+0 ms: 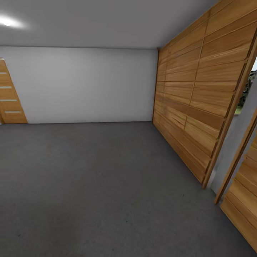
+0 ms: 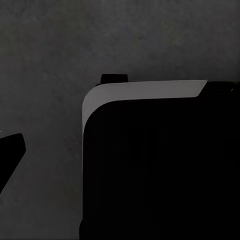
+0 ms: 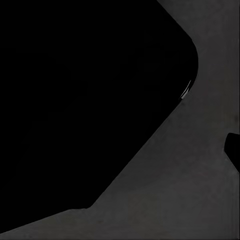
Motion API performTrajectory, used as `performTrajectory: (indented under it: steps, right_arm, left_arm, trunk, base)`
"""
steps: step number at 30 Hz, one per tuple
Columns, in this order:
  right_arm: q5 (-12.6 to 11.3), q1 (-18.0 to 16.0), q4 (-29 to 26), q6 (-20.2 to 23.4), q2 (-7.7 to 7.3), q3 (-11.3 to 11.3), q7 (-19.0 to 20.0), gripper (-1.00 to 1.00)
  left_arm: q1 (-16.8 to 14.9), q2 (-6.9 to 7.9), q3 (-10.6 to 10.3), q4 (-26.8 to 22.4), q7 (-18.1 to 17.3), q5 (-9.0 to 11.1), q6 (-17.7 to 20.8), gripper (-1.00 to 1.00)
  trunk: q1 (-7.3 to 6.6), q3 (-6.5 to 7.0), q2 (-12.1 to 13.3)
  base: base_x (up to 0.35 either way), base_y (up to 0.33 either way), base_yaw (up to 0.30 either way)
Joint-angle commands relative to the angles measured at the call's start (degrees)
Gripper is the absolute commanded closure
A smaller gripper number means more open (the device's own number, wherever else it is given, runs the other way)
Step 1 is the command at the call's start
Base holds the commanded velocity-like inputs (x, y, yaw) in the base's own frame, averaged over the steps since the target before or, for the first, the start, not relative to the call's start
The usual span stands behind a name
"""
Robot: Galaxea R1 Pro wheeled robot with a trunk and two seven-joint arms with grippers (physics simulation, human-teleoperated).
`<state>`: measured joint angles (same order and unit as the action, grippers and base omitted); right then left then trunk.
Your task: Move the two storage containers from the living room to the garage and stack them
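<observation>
Head view looks into the garage: dark grey floor (image 1: 92,185) across the lower frame, a pale grey wall (image 1: 85,85) at centre, wide wood-plank doors (image 1: 200,92) along the right side, and a smaller wooden door (image 1: 9,96) at the left edge. Left wrist view and right wrist view show the same grey floor beside large black rounded shapes. Whether either claw is released or clenched cannot be told.

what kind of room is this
Most likely a garage: a dark grey concrete-like floor, plain pale walls, and wide horizontal wood-plank doors along the right side.
</observation>
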<state>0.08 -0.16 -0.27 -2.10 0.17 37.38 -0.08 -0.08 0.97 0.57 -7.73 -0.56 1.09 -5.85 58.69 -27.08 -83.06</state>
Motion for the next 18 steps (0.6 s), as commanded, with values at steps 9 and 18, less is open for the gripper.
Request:
performTrajectory:
  steps: [9, 18]
  right_arm:
    - [-0.04, -0.02, 0.04, -0.27, 0.0, 0.01, -0.01, -1.0]
    - [-0.08, -0.02, 0.06, -0.27, 0.0, -0.02, -0.01, -1.0]
  left_arm:
    - [-0.01, 0.0, 0.05, -0.01, -0.06, 0.11, -0.12, -1.0]
    - [-0.01, 0.0, 0.05, -0.01, -0.06, 0.13, -0.12, -1.0]
  trunk:
    - [0.03, -0.23, -0.02]
    - [0.03, -0.42, -0.02]
  base:
    - [0.322, 0.0, 0.265]
    - [0.322, 0.0, 0.265]
